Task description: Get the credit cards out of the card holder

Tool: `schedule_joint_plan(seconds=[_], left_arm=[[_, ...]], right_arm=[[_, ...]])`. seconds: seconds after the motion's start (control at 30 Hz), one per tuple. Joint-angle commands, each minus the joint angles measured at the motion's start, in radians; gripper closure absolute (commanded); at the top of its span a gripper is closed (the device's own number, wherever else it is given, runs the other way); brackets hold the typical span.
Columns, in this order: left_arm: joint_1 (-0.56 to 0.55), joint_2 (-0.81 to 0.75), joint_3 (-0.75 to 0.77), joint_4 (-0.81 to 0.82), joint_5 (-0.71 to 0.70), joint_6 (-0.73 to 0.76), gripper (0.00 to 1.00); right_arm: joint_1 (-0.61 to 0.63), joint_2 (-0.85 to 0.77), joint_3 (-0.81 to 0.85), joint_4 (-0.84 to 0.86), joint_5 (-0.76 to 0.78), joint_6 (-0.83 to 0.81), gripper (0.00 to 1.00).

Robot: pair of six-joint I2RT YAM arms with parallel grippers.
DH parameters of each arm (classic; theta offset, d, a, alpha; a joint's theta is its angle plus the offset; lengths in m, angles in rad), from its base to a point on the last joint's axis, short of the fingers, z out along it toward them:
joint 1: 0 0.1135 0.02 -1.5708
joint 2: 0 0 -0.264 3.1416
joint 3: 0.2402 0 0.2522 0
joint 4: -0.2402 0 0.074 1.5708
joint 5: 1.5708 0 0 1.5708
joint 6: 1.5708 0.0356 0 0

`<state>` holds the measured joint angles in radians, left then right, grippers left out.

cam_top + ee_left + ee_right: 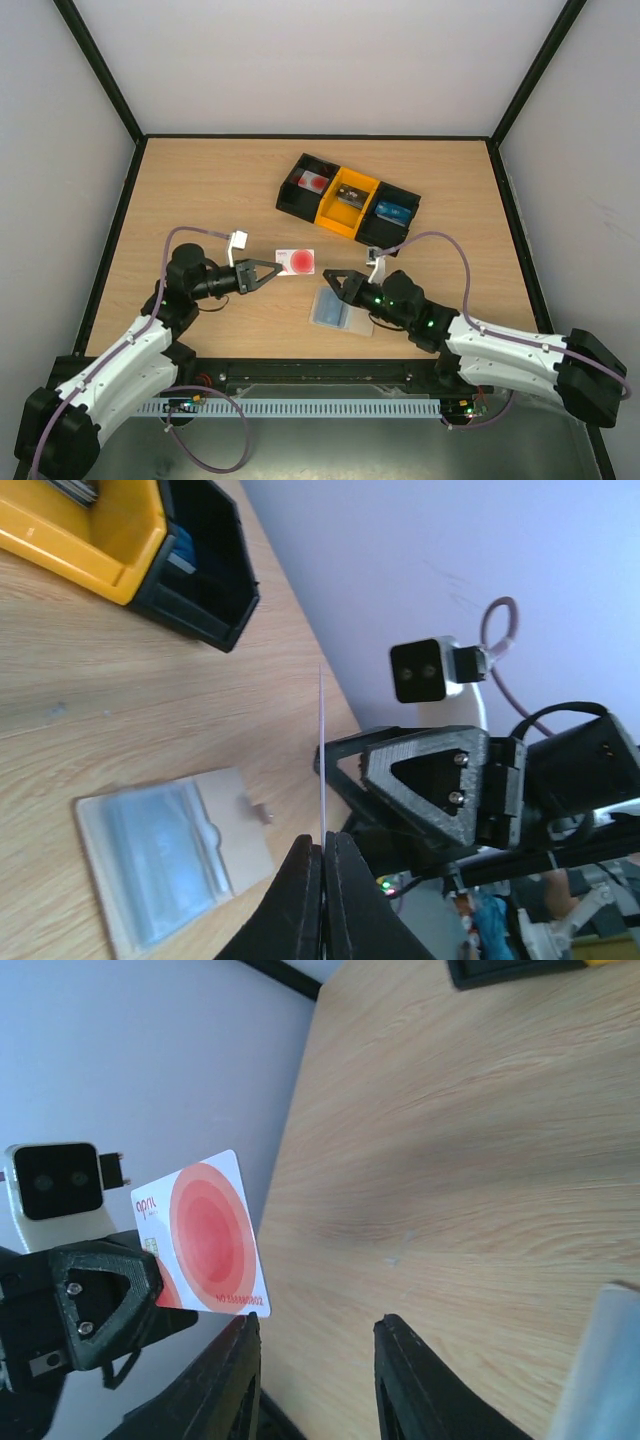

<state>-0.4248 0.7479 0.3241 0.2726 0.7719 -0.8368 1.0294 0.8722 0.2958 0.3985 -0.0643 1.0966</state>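
Extraction looks part done: card holder (340, 312) lies flat at lower centre, right gripper (333, 280) beside its upper edge, jaws apart and empty; left gripper (272, 272) pinches a credit card (296, 261) at mid-frame. Next, pass it to the right gripper. Left wrist sees it edge-on; right wrist shows its red-circled face

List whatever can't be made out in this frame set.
Left wrist view: the red-and-white card in the left tool shows edge-on, its face hidden.
Right wrist view: the card holder is cut off by the frame's right edge.
Top view: whether the card holder contains more cards; too small.
Top view: items in the three-compartment tray; too small.
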Motion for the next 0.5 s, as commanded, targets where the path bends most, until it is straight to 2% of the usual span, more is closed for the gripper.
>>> schedule_joint_plan(seconds=[0.0, 0.2, 0.47], left_arm=[[0.006, -0.031, -0.013, 0.072, 0.066, -0.081, 0.97], [0.006, -0.044, -0.043, 0.133, 0.095, -0.143, 0.97], [0.006, -0.038, -0.053, 0.169, 0.115, -0.168, 0.97]], right_arm=[[-0.001, 0.069, 0.042, 0.165, -0.09, 0.025, 0.68], [-0.001, 0.118, 0.038, 0.286, -0.123, 0.068, 0.7], [-0.001, 0.151, 0.048, 0.327, -0.152, 0.079, 0.75]])
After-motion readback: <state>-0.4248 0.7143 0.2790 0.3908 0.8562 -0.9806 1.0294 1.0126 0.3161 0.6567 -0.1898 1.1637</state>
